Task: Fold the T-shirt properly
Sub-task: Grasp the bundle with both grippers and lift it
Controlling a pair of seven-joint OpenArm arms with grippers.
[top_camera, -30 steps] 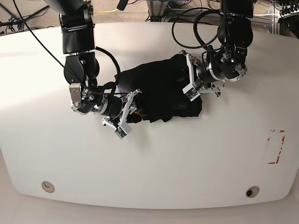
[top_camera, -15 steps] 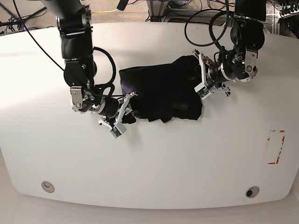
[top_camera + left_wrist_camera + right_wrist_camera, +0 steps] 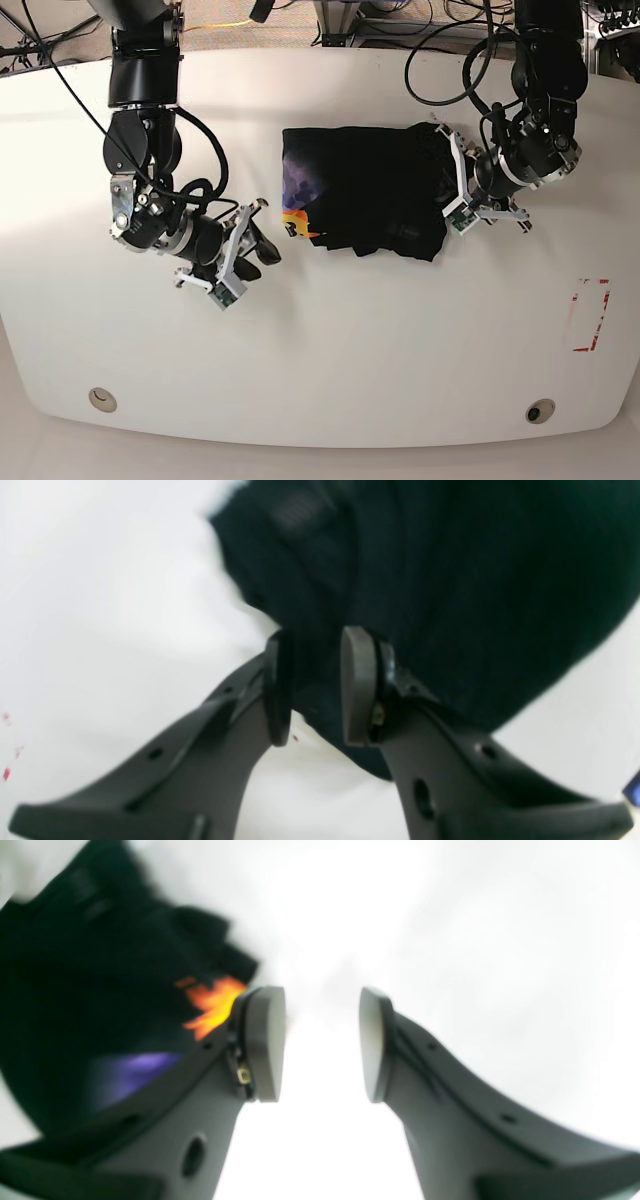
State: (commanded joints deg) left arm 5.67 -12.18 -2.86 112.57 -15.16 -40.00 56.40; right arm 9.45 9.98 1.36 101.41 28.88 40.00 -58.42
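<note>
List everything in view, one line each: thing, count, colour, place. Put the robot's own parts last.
T-shirt: one, black with an orange and blue print at its edge, bunched at the table's middle.
Table: one, white, under everything.
Red mark: one, red outline, near the table's edge on the base view's right.
Round fittings: two, one pale and one dark, along the table's near edge.
Cables: several, black, looping from both arms.
Left gripper: one, black, at the T-shirt's edge, fingers slightly apart with cloth behind the gap.
Right gripper: one, black, beside the printed end, open over bare table.
</note>
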